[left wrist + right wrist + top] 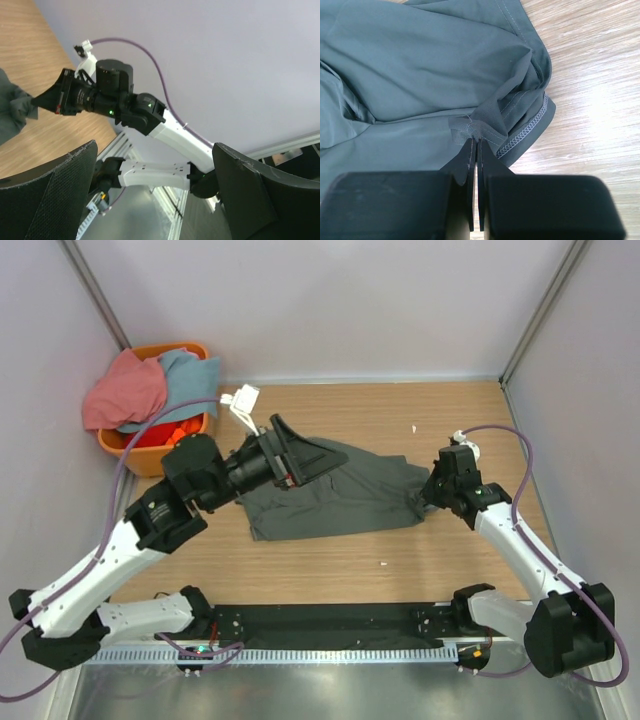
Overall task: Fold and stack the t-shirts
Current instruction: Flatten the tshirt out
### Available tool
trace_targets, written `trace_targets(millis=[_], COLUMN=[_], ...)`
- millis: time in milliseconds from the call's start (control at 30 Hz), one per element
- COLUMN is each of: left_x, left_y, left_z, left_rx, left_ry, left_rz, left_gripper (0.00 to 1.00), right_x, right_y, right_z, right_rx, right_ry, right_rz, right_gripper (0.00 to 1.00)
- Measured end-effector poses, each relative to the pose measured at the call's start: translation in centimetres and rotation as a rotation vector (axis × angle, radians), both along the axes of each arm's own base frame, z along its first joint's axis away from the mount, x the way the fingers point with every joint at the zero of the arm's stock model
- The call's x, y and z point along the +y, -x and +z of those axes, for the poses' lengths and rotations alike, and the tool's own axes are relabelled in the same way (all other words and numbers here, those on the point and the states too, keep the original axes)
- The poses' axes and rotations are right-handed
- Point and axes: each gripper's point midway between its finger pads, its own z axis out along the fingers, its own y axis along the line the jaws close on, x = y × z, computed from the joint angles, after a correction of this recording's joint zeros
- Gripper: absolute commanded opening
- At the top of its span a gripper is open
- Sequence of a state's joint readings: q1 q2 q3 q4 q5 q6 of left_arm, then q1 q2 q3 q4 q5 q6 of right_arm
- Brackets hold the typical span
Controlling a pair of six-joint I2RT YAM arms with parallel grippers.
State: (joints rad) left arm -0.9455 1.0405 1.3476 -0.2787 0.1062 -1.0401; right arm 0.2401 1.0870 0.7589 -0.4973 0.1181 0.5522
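Pinching grey t-shirt [420, 65] hem: right hand [475, 142] clamped | left hand [312, 452] spread wide, empty

Pale lilac-grey walls [350, 300] on three sides, slim grey metal corner posts [97, 295] leaning outward, light wood-grain counter [400, 410] under soft even light, black strip [330, 625] along its near edge, brushed metal surface [330, 690] below

The left arm [100, 575] and right arm [515, 540] had white links and black joints. Each trailed a purple cable [157, 68]. Black fingers [55, 195] were grid-textured; a green light [109, 112] glowed.
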Motion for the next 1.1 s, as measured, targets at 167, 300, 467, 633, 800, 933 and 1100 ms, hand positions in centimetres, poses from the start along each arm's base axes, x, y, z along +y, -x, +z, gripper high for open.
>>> trace_targets(millis=[167,300,467,633,800,933,1100], left_x=[3.0,4.1,5.0,7.5,9.9,8.3,5.6], left_y=[0.6,-0.1,-3.7,-9.5,-16.8,-22.8,-27.1], left_z=[1.5,1.8,-2.2,-7.7,-12.4,-18.3,-28.3], left_rx=[-0.009,0.003,0.034,0.052,0.078,0.127,0.204], left_ry=[0.095,0.110,-0.043,-0.326,-0.560,-0.791,-1.027], left_rz=[0.062,0.124,0.289,0.514,0.646,0.616,0.507], left_gripper=[0.99,1.00,1.00,1.00,1.00,1.00,0.94], right_x=[0.1,0.2,0.2,0.3,0.6,0.8,1.0], right_y=[-0.1,0.0,0.0,0.0,0.0,0.1,0.3], right_z=[0.1,0.1,0.0,0.1,0.1,0.5,1.1], right_rx=[-0.003,-0.002,-0.001,-0.004,-0.003,-0.013,-0.033], right_ry=[-0.005,-0.007,-0.011,-0.013,-0.025,-0.038,-0.052], right_rz=[0.004,0.006,0.009,0.010,0.022,0.032,0.043], right_gripper=[0.01,0.01,0.01,0.01,0.01,0.01,0.01])
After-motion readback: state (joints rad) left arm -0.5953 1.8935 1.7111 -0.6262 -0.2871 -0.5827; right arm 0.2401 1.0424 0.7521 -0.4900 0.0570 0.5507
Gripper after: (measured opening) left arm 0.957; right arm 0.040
